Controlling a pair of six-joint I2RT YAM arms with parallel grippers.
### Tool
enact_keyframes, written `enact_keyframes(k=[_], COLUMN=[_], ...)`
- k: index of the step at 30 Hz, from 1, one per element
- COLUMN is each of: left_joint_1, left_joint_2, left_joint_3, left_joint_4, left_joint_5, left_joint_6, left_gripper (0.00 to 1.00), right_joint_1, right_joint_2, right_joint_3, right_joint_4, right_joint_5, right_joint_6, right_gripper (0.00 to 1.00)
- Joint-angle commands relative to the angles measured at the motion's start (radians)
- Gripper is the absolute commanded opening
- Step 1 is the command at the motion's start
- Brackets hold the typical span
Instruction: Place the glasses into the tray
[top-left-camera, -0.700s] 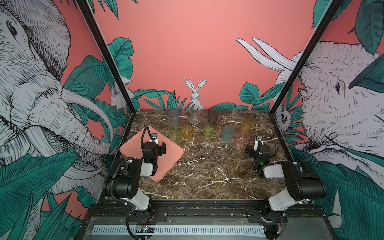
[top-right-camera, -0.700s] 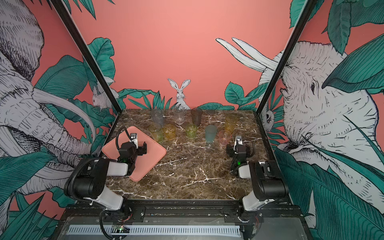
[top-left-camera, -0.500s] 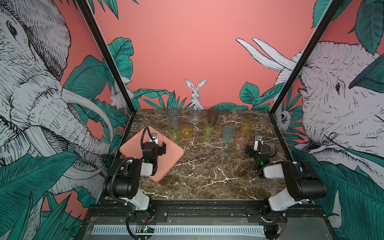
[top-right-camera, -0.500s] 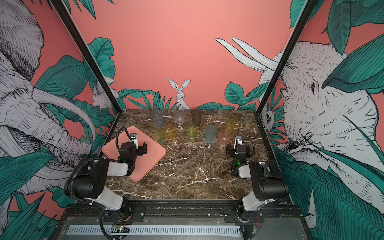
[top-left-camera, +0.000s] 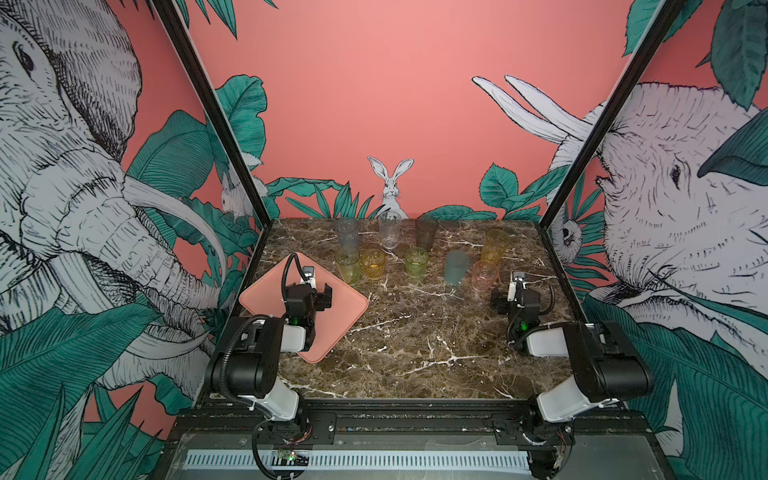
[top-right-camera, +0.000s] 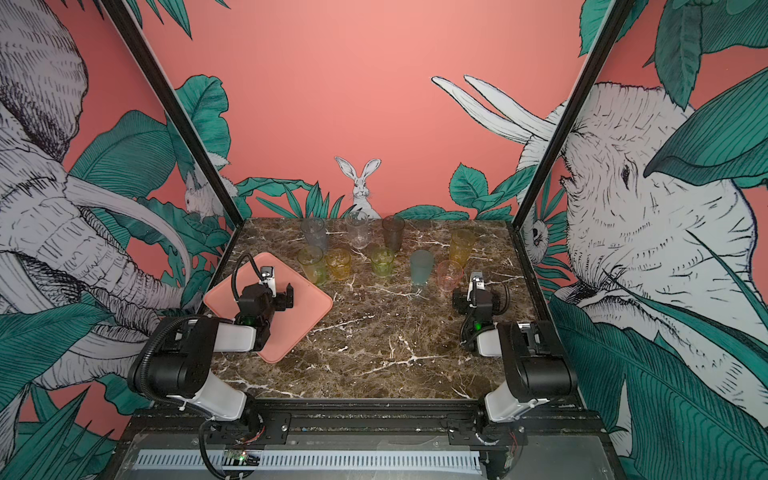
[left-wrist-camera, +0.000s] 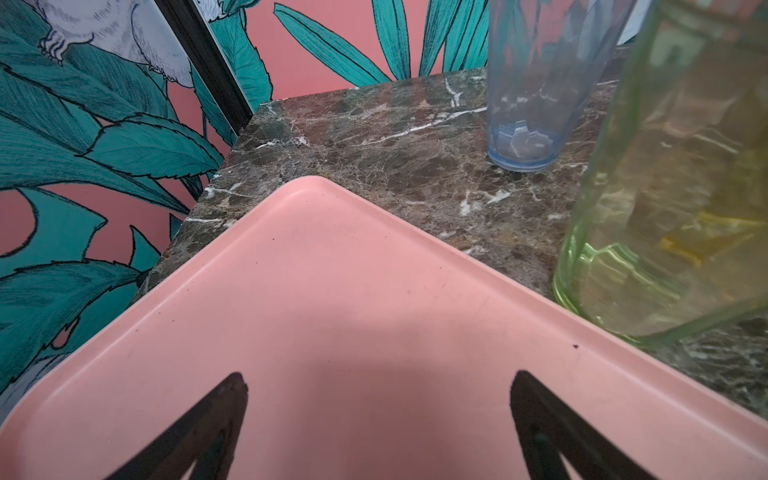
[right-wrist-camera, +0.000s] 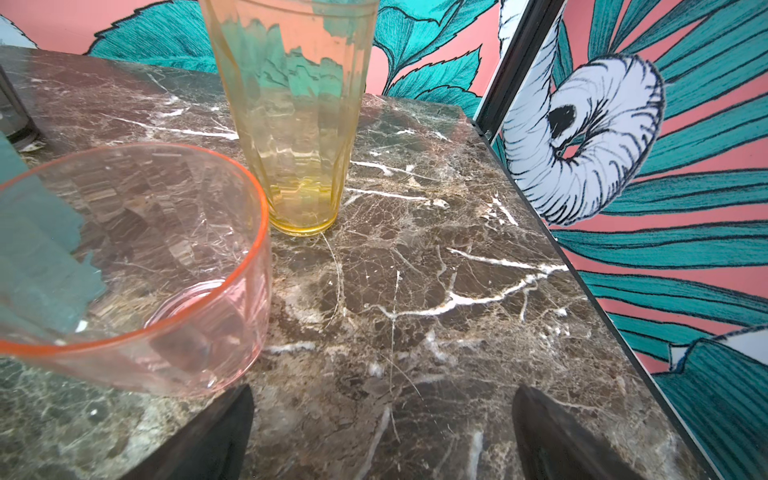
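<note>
The brown marble bench (top-left-camera: 415, 332) sits inside pink jungle walls (top-left-camera: 374, 104). On its left lies the pink tray (top-left-camera: 345, 311). The left claw (left-wrist-camera: 378, 382) hangs over it, spread wide and free. All nine glasses (top-left-camera: 417, 262) stand on the bench farther back, outside the tray. The right claw (right-wrist-camera: 382, 395), spread wide too, is beside the pink glass (right-wrist-camera: 137, 266).

Both arms sit folded low at the near side, with the elbows drawn back and the forearms reaching forward. The left gripper (top-left-camera: 316, 291) points ahead, jaws spread wide and empty; in the left wrist view its dark fingertips (left-wrist-camera: 226, 409) stand far apart. The right gripper (top-left-camera: 513, 293) mirrors that pose on the opposite side, its fingertips (right-wrist-camera: 540, 417) equally wide apart and gripping nothing.
</note>
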Motion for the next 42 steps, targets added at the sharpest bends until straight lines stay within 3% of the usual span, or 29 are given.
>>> enact_keyframes(k=[1,12,16,21,25,29,31,33,35,39,42], left_joint_1=[0.007,0.006,0.004,0.0,-0.003,-0.002,-0.003,-0.003,-0.002,-0.002,-0.002], left_joint_2=[-0.021,-0.025,-0.113,-0.343,-0.569,-0.724,-0.776,-0.808,-0.83,-0.863,-0.86], left_joint_3=[0.002,-0.008,-0.03,-0.025,0.049,0.161,0.233,0.28,0.306,0.323,0.337], left_joint_4=[0.02,0.043,0.001,-0.211,-0.532,-0.842,-1.012,-1.141,-1.212,-1.268,-1.319], left_joint_5=[-0.008,-0.005,-0.02,-0.077,-0.147,-0.201,-0.269,-0.299,-0.253,-0.105,-0.01], left_joint_6=[-0.008,-0.002,-0.004,-0.058,-0.148,-0.27,-0.392,-0.448,-0.467,-0.482,-0.501], left_gripper=[1.0,1.0,1.0,1.0,1.0,1.0,0.99,1.0,1.0,1.0,1.0], right_joint_1=[-0.004,-0.004,-0.003,-0.003,-0.003,-0.004,-0.004,-0.004,-0.004,-0.004,0.004], right_joint_2=[-0.008,-0.009,-0.041,-0.156,-0.29,-0.414,-0.446,-0.481,-0.515,-0.569,-0.557], right_joint_3=[0.021,0.006,-0.021,-0.011,0.022,0.159,0.244,0.291,0.315,0.299,0.307], right_joint_4=[0.025,0.056,0.082,-0.036,-0.189,-0.533,-0.713,-0.809,-0.866,-0.776,-0.745], right_joint_5=[-0.004,0.002,0.006,0.104,0.11,0.125,0.117,0.08,0.007,-0.275,-0.424], right_joint_6=[0.006,0.004,0.007,0.039,0.053,0.233,0.36,0.48,0.585,0.707,0.848], right_gripper=[0.99,0.99,0.99,0.99,0.99,0.99,0.99,0.99,0.99,0.99,0.99])
